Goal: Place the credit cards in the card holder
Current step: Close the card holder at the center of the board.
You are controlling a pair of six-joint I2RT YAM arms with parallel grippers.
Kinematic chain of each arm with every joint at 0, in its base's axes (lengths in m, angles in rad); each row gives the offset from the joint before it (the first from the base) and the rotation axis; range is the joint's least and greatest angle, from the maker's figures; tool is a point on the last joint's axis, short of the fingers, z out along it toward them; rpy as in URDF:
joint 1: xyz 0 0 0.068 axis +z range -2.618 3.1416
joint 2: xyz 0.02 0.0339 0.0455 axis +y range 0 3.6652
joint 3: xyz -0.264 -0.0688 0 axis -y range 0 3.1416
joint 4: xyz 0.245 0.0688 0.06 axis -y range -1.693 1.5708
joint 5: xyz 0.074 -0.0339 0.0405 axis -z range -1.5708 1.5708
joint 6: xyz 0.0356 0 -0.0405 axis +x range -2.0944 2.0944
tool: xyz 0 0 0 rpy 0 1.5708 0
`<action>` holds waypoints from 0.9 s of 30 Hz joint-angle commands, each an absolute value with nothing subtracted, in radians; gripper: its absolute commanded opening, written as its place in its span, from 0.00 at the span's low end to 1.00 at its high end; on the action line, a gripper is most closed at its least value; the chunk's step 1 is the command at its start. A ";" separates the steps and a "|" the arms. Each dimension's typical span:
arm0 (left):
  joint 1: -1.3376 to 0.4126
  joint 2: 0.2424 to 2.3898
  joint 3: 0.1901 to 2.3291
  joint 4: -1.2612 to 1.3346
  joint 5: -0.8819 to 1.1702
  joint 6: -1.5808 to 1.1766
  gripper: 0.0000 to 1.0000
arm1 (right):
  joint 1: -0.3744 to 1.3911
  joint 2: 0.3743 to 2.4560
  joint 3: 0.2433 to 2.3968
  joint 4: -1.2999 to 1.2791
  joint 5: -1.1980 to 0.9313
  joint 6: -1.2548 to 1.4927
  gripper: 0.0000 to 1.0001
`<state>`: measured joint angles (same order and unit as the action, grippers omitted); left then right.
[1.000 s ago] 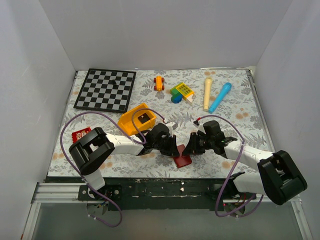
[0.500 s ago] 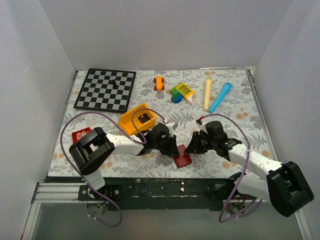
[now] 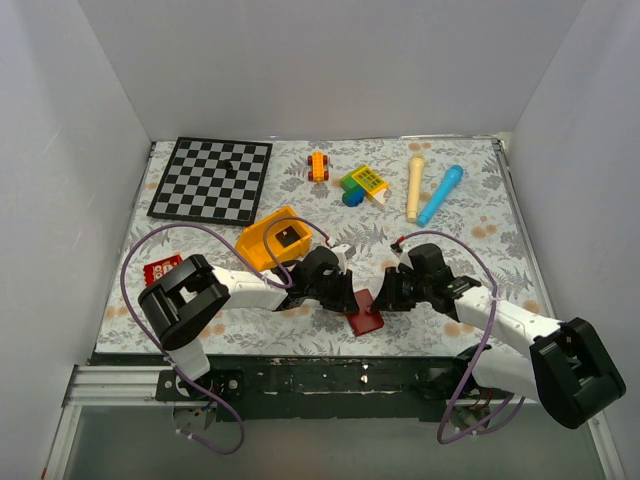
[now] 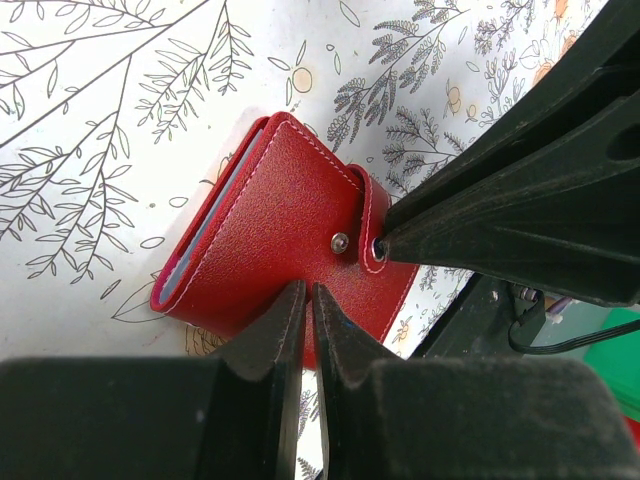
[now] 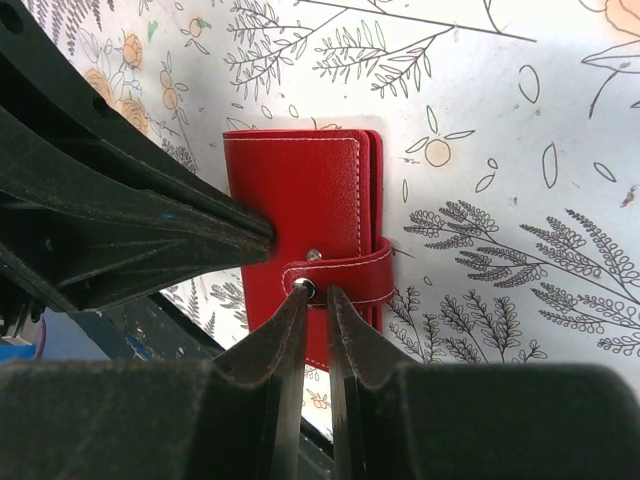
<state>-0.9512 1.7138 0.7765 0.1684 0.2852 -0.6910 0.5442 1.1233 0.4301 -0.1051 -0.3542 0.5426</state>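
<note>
Soft, even white light from above fills the overhead view, sharp, with only faint shadows under the arms — while in both wrist views the left gripper and right gripper blur darkly along the bottom edge, and the crisp card holder shows perhaps a mild sheen.

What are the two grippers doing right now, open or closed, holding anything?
Left gripper: closed, tips against the card holder, nothing held.
Right gripper: nearly closed at the holder's snap tab; grip cannot be told.
</note>
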 commanded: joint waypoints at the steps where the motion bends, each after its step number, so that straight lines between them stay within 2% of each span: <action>1: -0.957 1.735 0.778 0.155 0.285 -0.683 0.08 | 0.554 1.143 0.465 -0.083 -0.360 0.529 0.21; 27: -0.957 1.732 0.764 0.163 0.284 -0.684 0.06 | 0.594 1.212 0.511 -0.066 -0.334 0.534 0.22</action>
<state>-0.9512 1.7145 0.7765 0.1692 0.2848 -0.6918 0.5854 1.1999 0.4644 -0.0971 -0.3462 0.5430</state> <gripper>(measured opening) 0.069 0.222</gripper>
